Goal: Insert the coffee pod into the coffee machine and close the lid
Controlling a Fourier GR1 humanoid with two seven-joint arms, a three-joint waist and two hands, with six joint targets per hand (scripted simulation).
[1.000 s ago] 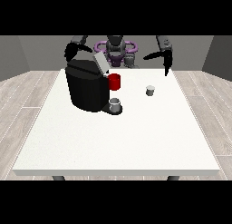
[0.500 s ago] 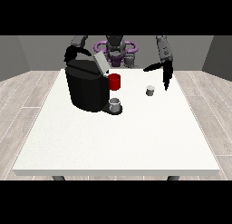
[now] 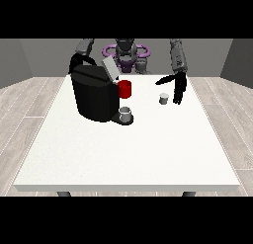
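The coffee pod stands upright on the white surface, to the right of the coffee machine and well apart from it. The machine's lid is tilted up and open, with a red part at its front and a small grey cup on its tray below.

The hand at the view's right hangs just beside the pod, on its right, fingers pointing down and straight, thumb spread out to the side toward the pod. It holds nothing and does not appear to touch the pod.

The main risk, as I judge it: the pod is small and light, so if the fingers come down off-centre they may knock it over or push it away across the surface instead of enclosing it. A tipped pod would be harder to pick up and to seat in the machine.

The hand at the view's left is hidden behind the machine; I cannot tell how its fingers lie.
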